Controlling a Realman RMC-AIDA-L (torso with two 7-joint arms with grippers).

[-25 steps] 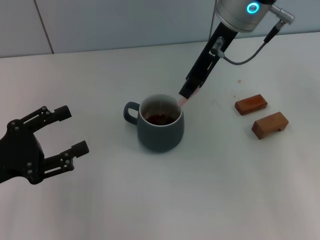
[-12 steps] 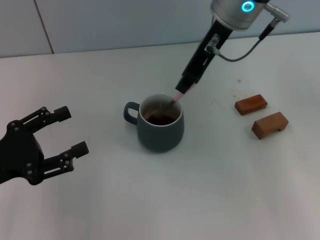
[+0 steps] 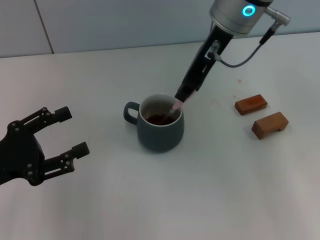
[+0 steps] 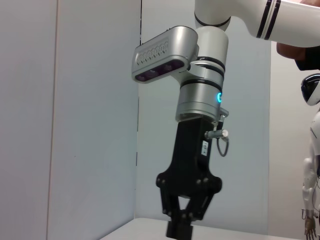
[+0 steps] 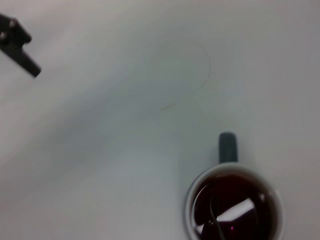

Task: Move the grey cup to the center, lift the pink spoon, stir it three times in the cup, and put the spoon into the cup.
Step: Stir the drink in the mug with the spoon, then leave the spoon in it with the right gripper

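Now the right gripper (image 3: 183, 96) pinches the pink spoon (image 3: 177, 106), dipping it into the grey cup (image 3: 160, 130). Far off, the left gripper (image 3: 64, 134) waits, spread wide.

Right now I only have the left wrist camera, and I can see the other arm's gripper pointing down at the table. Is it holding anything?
Observer: Yes. The right gripper is shut on the pink spoon, which slants down into the grey cup.
Operator: Is there anything in the cup?
Observer: Dark brown liquid, and the spoon's lower end dips into it.
Operator: And where is my left gripper compared to the cup?
Observer: The left gripper is open, on the side where the cup's handle points, and well apart from the cup.
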